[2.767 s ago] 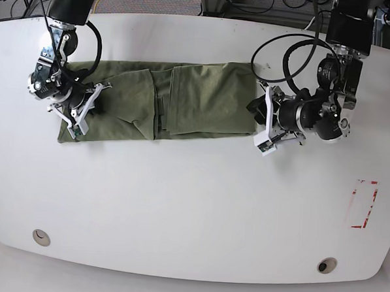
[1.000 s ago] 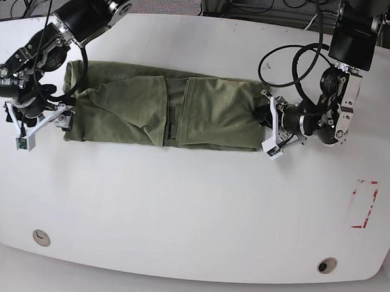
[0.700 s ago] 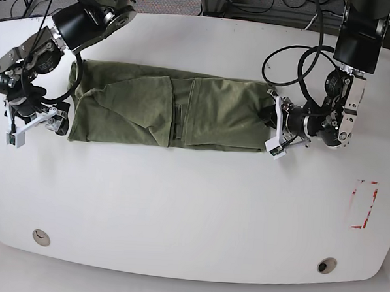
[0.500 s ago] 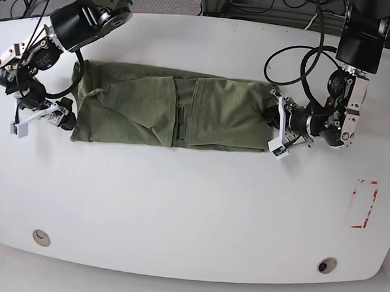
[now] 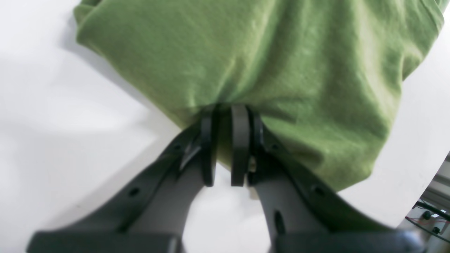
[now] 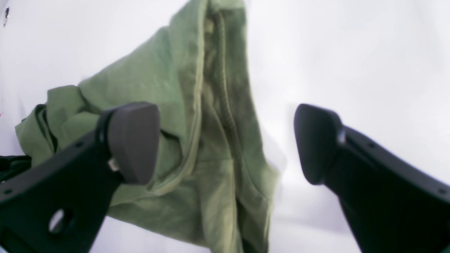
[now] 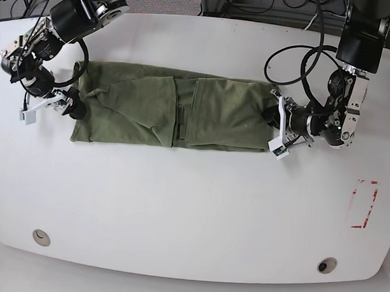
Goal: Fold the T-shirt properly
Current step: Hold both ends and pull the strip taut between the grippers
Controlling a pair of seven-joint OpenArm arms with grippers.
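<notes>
T-shirt (image 7: 164, 108) shifted right, white table (image 7: 192, 205), cables behind

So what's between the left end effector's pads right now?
A pinch of the T-shirt hem: the left end effector is closed on green cloth over the white table. How many layers it grips is hidden.

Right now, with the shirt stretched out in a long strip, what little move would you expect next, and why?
Probably the right gripper closes on the T-shirt end in front of it. Its jaws stand wide open around that bunched end, holding nothing, while the left gripper is already clamped on the opposite edge. Both ends likely need holding before folding.
</notes>
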